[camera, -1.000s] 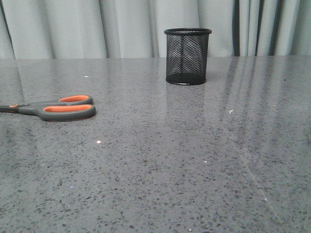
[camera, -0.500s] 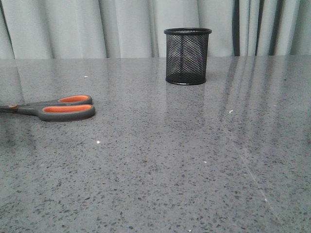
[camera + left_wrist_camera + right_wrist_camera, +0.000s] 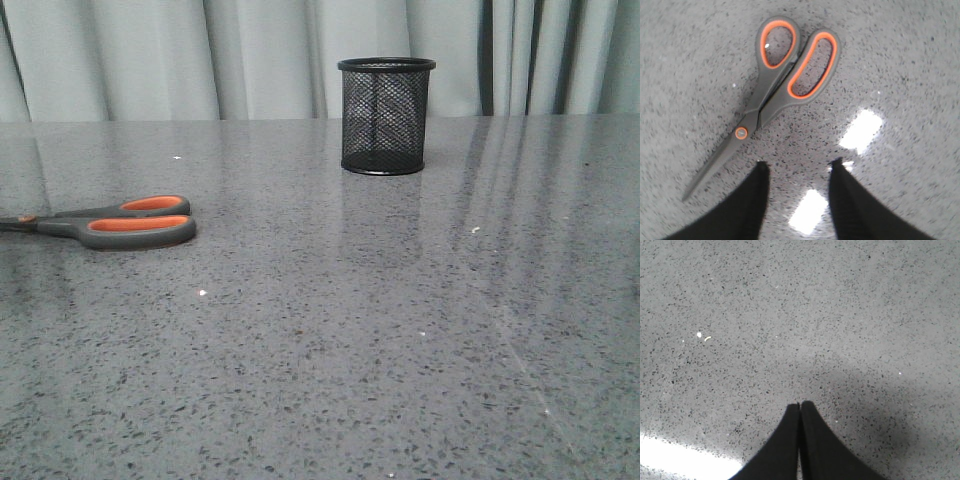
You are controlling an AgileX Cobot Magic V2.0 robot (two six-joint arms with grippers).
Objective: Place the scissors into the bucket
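At frame's left edge, scissors (image 3: pixel 125 222) blades cut off

Left pincer (image 3: pixel 796 167) gapes with fingers apart; right pincer (image 3: pixel 800 405) is closed.

You see a grey speckled stone tabletop (image 3: pixel 330 330) filling the lower frame, glossy with pale reflections at right; pleated pale grey-green curtains (image 3: pixel 150 55) span the top.

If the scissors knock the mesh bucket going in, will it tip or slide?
The bucket looks like thin wire mesh, so probably light. It stands upright, taller than wide, on a glossy table, so a knock near its rim could slide or tip it. The scissors look rigid and may lean on the rim.
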